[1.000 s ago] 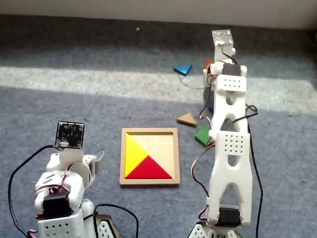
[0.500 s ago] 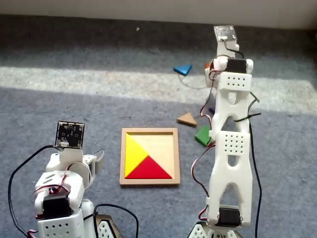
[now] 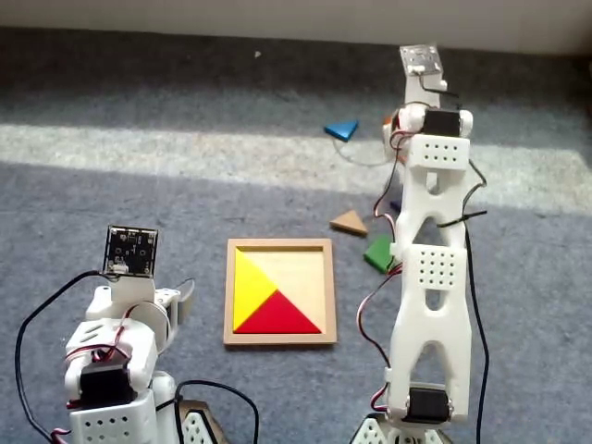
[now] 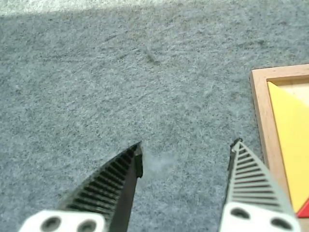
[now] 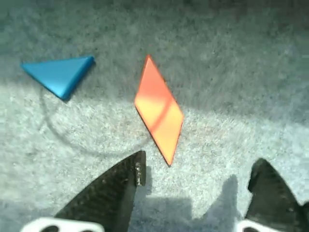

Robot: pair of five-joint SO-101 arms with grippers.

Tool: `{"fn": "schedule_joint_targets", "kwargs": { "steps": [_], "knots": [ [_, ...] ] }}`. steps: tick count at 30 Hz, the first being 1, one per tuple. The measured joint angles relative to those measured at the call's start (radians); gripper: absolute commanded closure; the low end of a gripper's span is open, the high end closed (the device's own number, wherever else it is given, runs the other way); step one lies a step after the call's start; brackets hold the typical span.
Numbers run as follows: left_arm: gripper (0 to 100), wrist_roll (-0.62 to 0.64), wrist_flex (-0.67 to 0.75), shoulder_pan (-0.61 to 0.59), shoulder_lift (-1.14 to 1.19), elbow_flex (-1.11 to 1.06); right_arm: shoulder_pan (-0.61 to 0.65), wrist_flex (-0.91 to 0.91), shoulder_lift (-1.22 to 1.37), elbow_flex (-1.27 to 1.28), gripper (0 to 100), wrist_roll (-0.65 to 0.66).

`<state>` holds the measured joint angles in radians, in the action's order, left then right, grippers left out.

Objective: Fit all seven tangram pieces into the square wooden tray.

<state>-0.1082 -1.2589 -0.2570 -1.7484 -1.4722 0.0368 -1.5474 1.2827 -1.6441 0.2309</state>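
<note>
Our left gripper [image 4: 188,144] hung with fingers apart over bare carpet [image 4: 96,72] beside the wooden tray [image 3: 280,244], which held a yellow triangle [image 3: 248,289] and a red triangle [image 3: 279,317]. Farther right, our right gripper [image 5: 200,166] stood spread just short of the orange parallelogram [image 5: 159,108], near the blue triangle [image 5: 58,72]. We judged it best to centre over the parallelogram, straddle its narrow width, then lower and close.
</note>
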Motion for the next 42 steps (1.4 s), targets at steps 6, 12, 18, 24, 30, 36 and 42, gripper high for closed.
{"fn": "schedule_joint_targets", "kwargs": {
  "steps": [6,12,18,24,30,36,42],
  "knots": [
    [71,0.0,0.0,0.0,0.0,0.0,0.003,0.19,0.031,0.054,59.8,0.0],
    [71,0.0,0.0,0.0,0.0,0.0,0.032,0.298,0.066,0.186,59.8,0.003],
    [71,0.0,0.0,0.0,0.0,0.0,0.055,0.305,0.084,0.186,62.1,0.118],
    [71,0.0,0.0,0.0,0.0,0.0,0.055,0.31,0.092,0.184,81.7,0.149],
    [71,0.0,0.0,0.0,0.0,0.0,0.057,0.273,0.092,0.172,90.9,0.278],
    [71,0.0,0.0,0.0,0.0,0.0,0.057,0.18,0.091,0.137,91.2,0.307],
    [71,0.0,0.0,0.0,0.0,0.0,0.061,0.04,0.095,0.051,91.2,0.311]
  ]
}}
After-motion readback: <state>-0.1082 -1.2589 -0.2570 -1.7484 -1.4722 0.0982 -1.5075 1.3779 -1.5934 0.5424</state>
